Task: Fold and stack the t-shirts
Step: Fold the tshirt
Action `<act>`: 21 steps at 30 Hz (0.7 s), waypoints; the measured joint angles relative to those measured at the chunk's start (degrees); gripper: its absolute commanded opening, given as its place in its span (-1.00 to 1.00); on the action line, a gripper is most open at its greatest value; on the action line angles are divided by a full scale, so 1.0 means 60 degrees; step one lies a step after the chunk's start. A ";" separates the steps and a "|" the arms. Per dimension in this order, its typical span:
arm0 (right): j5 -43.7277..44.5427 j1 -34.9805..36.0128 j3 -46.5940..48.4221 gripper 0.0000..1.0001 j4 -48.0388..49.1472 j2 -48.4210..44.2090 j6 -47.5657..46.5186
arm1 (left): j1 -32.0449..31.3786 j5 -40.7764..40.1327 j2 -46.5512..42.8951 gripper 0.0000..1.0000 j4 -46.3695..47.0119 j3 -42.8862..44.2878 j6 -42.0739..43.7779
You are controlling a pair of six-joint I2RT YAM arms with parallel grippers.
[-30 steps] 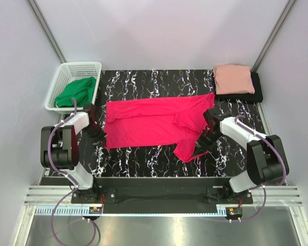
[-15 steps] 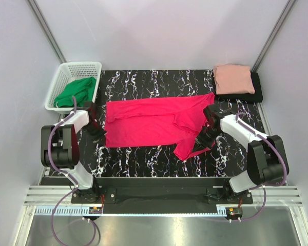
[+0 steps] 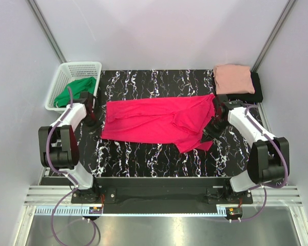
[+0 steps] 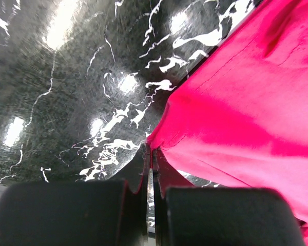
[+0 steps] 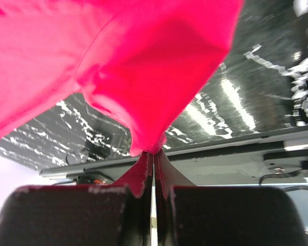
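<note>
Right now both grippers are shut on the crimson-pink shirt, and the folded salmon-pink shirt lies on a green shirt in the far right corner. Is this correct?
Not quite: the salmon-pink shirt lies on the black shirt, not a green one, as the top external view shows. The left gripper and right gripper are indeed shut on the crimson-pink shirt.

— What's at the far left?
— A white plastic basket [image 3: 57,88] with slotted walls, and a green cloth [image 3: 78,89] bunched inside it.
— And underneath?
— A black table [image 3: 143,156] veined with white like marble. Pale walls [image 3: 159,31] stand around it, and metal rails [image 3: 159,197] run along its near side.
</note>
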 measured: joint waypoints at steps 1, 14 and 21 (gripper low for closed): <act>0.0066 -0.0146 0.0073 -1.00 -0.0076 0.0000 -0.0084 | 0.0015 -0.0011 0.0000 -1.00 -0.0029 0.0055 0.0004; 0.0138 -0.0750 0.0984 -1.00 -0.0390 0.0525 -0.0907 | 0.0051 0.0000 0.0000 -1.00 -0.0291 0.0331 0.0182; -0.0076 -0.0750 0.1038 -1.00 -0.0408 0.0772 -0.1173 | 0.0051 0.0168 0.0000 -1.00 -0.0229 0.0277 0.0251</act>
